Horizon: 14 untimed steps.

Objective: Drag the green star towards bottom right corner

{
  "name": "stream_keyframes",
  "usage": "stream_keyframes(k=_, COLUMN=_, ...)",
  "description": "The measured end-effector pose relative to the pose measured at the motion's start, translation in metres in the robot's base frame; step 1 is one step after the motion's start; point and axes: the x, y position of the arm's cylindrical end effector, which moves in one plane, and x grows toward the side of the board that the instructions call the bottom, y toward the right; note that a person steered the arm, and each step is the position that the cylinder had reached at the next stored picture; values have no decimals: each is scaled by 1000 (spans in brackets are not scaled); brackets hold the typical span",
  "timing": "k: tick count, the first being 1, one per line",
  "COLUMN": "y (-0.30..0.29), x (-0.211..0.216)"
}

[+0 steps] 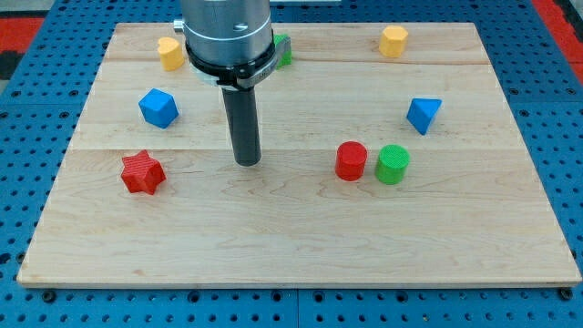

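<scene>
The green star (pixel 284 50) sits near the view's top, mostly hidden behind the arm's grey body; only a small green edge shows. My tip (pixel 247 162) rests on the board near the middle, well below the green star, towards the view's bottom and slightly left of it. It touches no block.
A wooden board (pixel 301 246) holds a yellow block (pixel 170 53) at top left, a yellow block (pixel 393 41) at top right, a blue block (pixel 158 107), a blue triangular block (pixel 423 115), a red star (pixel 142 172), a red cylinder (pixel 351 161) and a green cylinder (pixel 393 164).
</scene>
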Motion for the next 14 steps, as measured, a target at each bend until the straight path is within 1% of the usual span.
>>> stream_keyframes(k=2, y=44, x=-15)
stream_keyframes(k=3, y=136, x=-15)
stream_keyframes(k=4, y=165, x=-13)
stream_keyframes(k=5, y=168, x=-12)
stream_keyframes(k=6, y=180, x=-1)
stream_keyframes(k=7, y=180, x=33)
stream_keyframes(k=8, y=178, x=52)
stream_keyframes(k=9, y=148, x=52)
stream_keyframes(k=10, y=141, x=36)
stream_keyframes(k=12, y=76, x=-28)
stream_keyframes(k=13, y=-38, x=-29)
stream_keyframes(k=14, y=-115, x=-20)
